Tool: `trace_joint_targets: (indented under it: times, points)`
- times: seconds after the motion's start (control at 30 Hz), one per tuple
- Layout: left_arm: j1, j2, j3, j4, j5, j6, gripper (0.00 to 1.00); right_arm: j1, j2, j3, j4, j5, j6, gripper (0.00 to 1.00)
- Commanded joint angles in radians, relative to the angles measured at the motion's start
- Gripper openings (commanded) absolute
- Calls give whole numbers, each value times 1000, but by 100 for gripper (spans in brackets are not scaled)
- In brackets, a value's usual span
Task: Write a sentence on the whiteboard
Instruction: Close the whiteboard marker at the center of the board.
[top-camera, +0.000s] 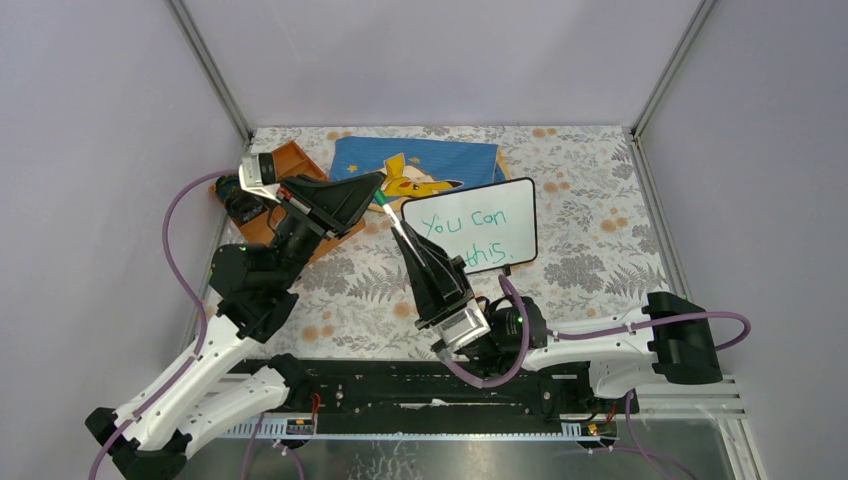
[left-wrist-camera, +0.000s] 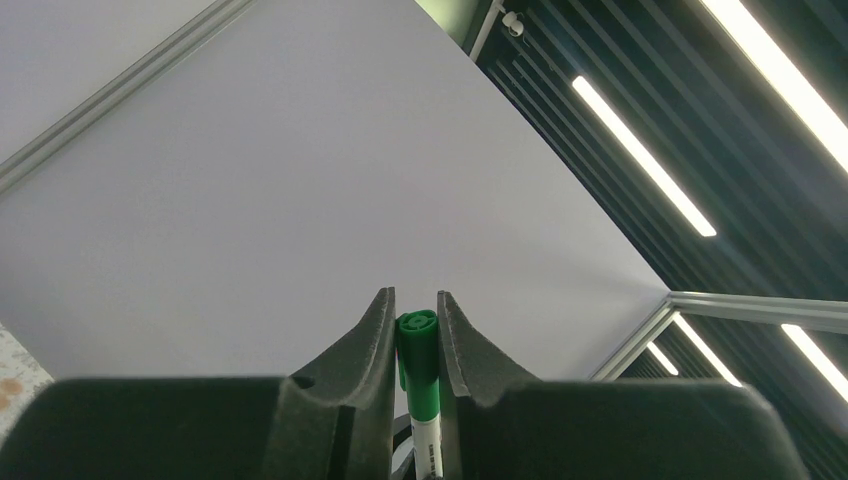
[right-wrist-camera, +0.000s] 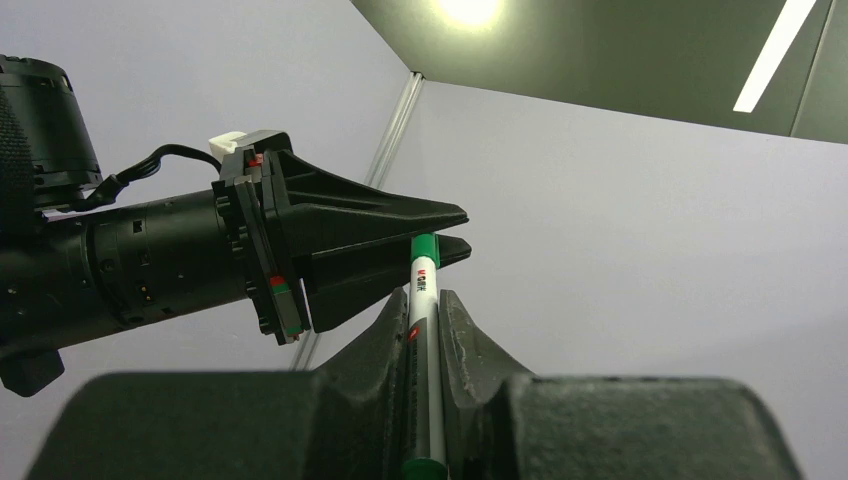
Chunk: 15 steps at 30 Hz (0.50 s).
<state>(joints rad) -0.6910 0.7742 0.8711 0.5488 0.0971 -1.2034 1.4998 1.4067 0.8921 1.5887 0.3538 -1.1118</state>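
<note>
whiteboard (top-camera: 518, 210) is lying on the bench (top-camera: 600, 180) toward the far side, a little right of centre, with its upper left corner just beside the blue cloth (top-camera: 420, 160). going by the thin frame and small feet, it is probably weighing little and staying rigid. its glossy face is likely letting it skate if nudged sideways, and the ink is likely smearing if rubbed. the frame edge is looking like the safe place to take hold, not the written face. green sentence (top-camera: 470, 222) is reading "you can" above and "this." below. marker (right-wrist-camera: 423, 300) is being held up just left of the board, a light, slick plastic stick. right fingers (right-wrist-camera: 385, 345) are pinching its white barrel, and left fingers (left-wrist-camera: 372, 335) are pressing on both sides of its green cap (left-wrist-camera: 417, 340). any force on it is best running straight along the barrel. the right arm is covering the start of the lower line, so anything before "this" is hiding from view. both wrist cameras are pointing up at walls and ceiling, showing no board. the tip is not showing, and i cannot tell whether the cap is fully seated
</note>
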Motion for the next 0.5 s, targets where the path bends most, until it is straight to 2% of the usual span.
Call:
trace_joint_targets:
  times: [0.0,0.27,0.47]
  points:
    - [-4,13,10,3,54,-7,0,4,-13,27,84,14,-26,0]
    - [-10,52,7,48,122,-62,0,4,-2,43,72,22,-39,0]
    - [-43,62,5,49,131,-50,0,-4,11,57,76,34,-50,0]
